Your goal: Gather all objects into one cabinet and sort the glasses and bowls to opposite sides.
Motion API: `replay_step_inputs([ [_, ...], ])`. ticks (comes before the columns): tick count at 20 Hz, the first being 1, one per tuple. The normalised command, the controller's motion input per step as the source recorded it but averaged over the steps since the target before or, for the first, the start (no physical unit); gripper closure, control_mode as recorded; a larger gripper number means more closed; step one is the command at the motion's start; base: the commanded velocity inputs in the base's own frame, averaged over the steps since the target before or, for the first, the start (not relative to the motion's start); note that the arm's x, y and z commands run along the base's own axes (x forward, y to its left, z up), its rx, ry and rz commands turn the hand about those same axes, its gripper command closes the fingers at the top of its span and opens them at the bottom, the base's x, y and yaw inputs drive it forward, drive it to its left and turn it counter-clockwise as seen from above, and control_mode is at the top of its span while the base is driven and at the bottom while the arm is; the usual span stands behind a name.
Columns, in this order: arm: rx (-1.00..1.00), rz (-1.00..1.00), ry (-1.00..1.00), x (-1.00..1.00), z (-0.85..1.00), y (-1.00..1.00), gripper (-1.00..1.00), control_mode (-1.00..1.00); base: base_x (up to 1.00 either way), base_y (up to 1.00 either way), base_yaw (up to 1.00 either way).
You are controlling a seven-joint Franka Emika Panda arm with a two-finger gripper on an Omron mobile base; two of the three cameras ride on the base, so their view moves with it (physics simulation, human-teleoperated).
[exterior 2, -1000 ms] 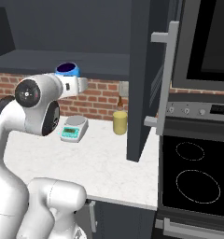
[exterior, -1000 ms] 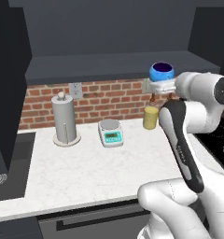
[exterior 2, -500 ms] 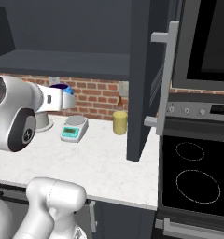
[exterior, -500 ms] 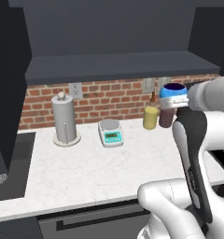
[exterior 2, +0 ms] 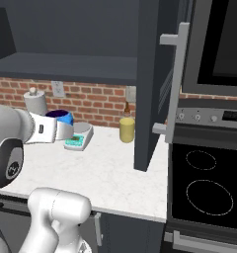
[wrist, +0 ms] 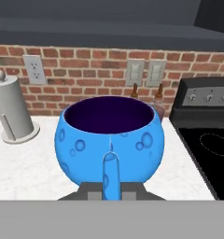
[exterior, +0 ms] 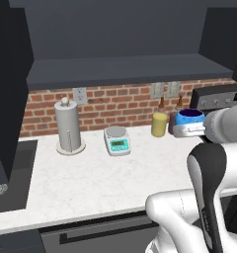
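The white marbled bench runs along a red brick wall. A small digital scale stands on it near the wall. To the left of the scale a grey paper towel holder stands upright on its round base. To the right of the scale sits a yellow jar. Beyond the jar, further right of the scale, the bench ends at a black stovetop.

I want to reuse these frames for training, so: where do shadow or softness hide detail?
Left base view: the dark grey wall cabinet interior is near black; the white marble counter is evenly lit. Right base view: sharp, with no glare on the black glass cooktop. Hand view: the bright-blue round cup is crisp, its inside dark.
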Motion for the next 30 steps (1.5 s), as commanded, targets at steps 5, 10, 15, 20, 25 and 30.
replay_step_inputs([
  [5,0.0,0.0,-0.12,-0.08,-0.3,0.0,1.0,-1.0,0.0,0.0,0.0],
  [10,0.0,0.02,-0.07,-0.14,-0.16,0.0,1.0,-1.0,0.0,0.0,0.0],
  [15,0.0,0.02,-0.03,-0.2,-0.1,0.0,1.0,-1.0,0.0,0.0,0.0],
  [20,0.0,0.0,0.0,-0.11,-0.07,0.0,1.0,1.0,-0.15,0.0,0.0],
  [25,0.0,0.0,0.0,0.0,0.0,0.0,1.0,1.0,-0.61,0.0,0.02],
  [30,0.0,0.0,0.0,0.0,0.0,0.0,1.0,1.0,-0.77,0.13,0.0],
])
